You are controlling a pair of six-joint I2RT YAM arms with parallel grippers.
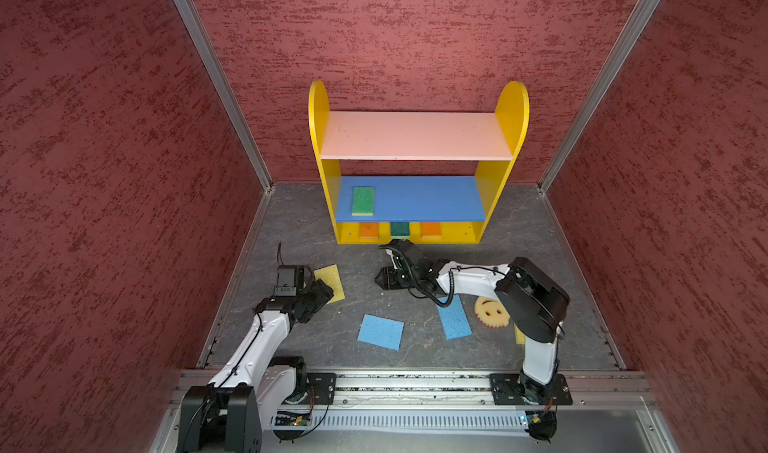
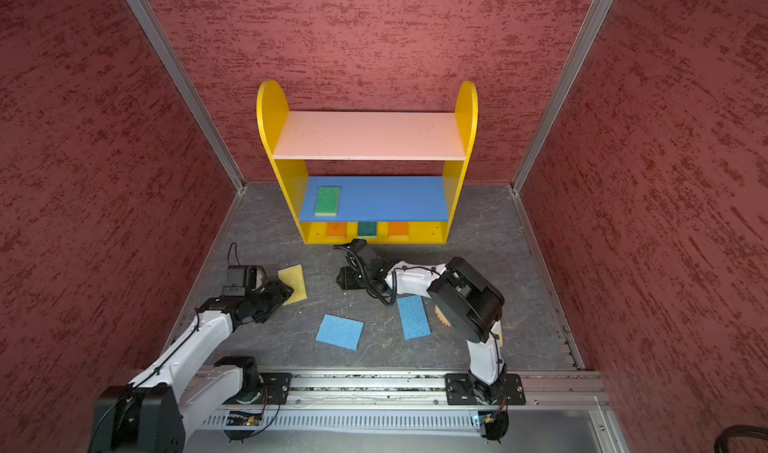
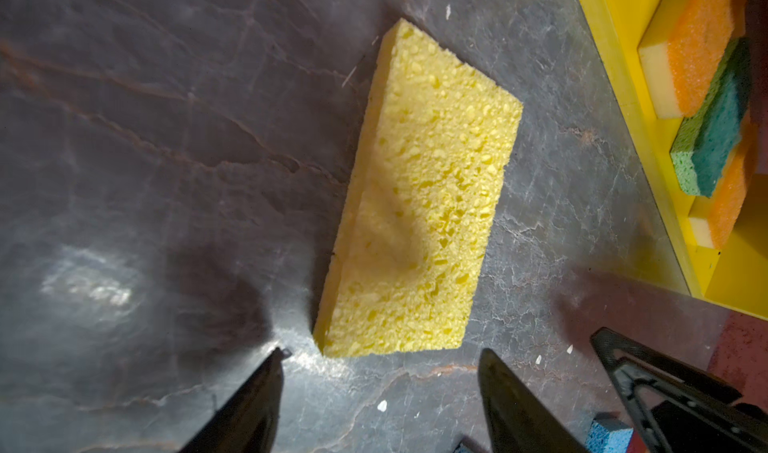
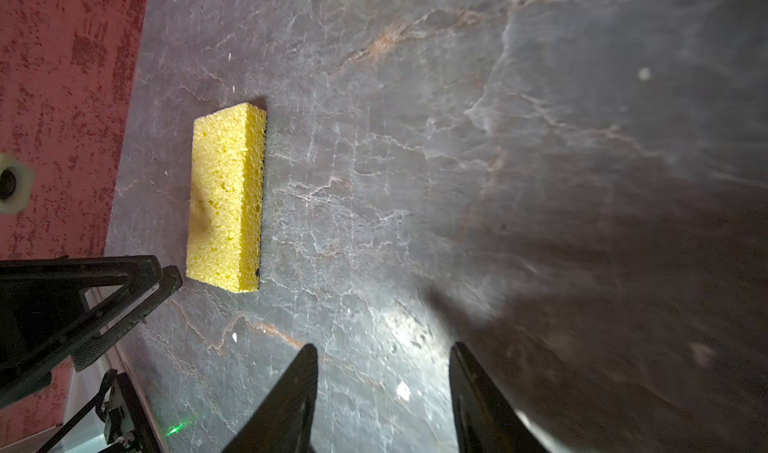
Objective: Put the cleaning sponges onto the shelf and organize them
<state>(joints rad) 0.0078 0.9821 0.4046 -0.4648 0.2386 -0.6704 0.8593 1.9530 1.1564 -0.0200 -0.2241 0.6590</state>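
A yellow sponge (image 1: 328, 282) (image 3: 419, 197) (image 4: 226, 197) lies flat on the grey floor, left of centre. My left gripper (image 1: 326, 295) (image 3: 381, 357) stands open at its near end, with the fingertips just short of the sponge and nothing between them. My right gripper (image 1: 380, 280) (image 4: 383, 346) is open and empty, low over bare floor in front of the shelf (image 1: 318, 110). On the shelf's blue board lies a green sponge (image 1: 363, 201). The yellow bottom board holds two orange sponges (image 1: 369, 230) (image 1: 430, 229) and a dark green sponge (image 1: 400, 228).
Two blue sponges (image 1: 380, 331) (image 1: 454, 317) and a round yellow smiley sponge (image 1: 490, 311) lie on the floor by the right arm. A sliver of another yellow sponge (image 1: 519, 334) shows behind that arm. Red walls enclose the floor on three sides.
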